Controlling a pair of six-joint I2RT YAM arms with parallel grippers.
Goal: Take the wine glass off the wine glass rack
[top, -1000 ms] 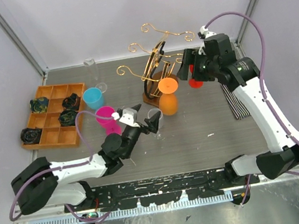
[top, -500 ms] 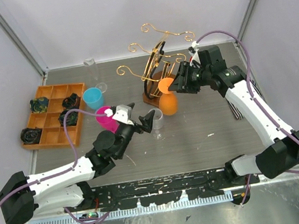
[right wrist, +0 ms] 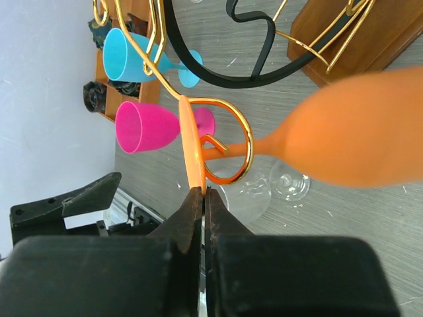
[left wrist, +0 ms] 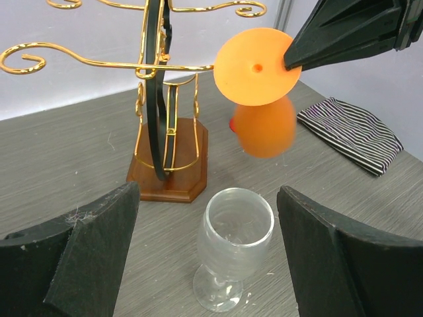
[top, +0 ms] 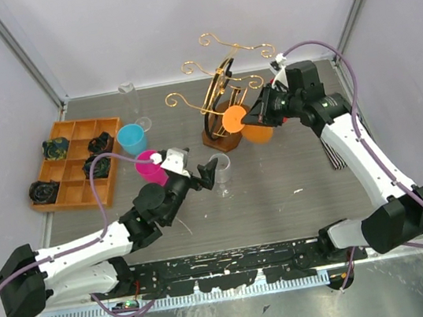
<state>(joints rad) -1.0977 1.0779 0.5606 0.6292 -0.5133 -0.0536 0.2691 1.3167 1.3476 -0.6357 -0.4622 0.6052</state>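
Note:
The orange wine glass (top: pixel 258 131) hangs tilted with its stem inside a curled gold hook (right wrist: pixel 245 141) of the wine glass rack (top: pixel 221 136). My right gripper (right wrist: pixel 202 192) is shut on the rim of the glass's flat orange foot (right wrist: pixel 192 153), on the rack's right side. The left wrist view shows the foot (left wrist: pixel 254 66) facing the camera, the bowl (left wrist: pixel 266 129) below it and the right gripper's fingers (left wrist: pixel 344 32) pinching the edge. My left gripper (top: pixel 194 165) stands open above and short of a clear glass (left wrist: pixel 234 246) upright on the table, not touching it.
A pink glass (top: pixel 149 167) and a blue glass (top: pixel 132 139) stand left of the rack. A wooden compartment tray (top: pixel 77 164) with dark items lies at the far left. A striped cloth (top: pixel 334 144) lies at the right. Another clear glass (top: pixel 129 92) stands at the back.
My right gripper moved in from the right and closed on the orange glass's foot. The glass's bowl has swung up and to the right. The left arm shifted only slightly.

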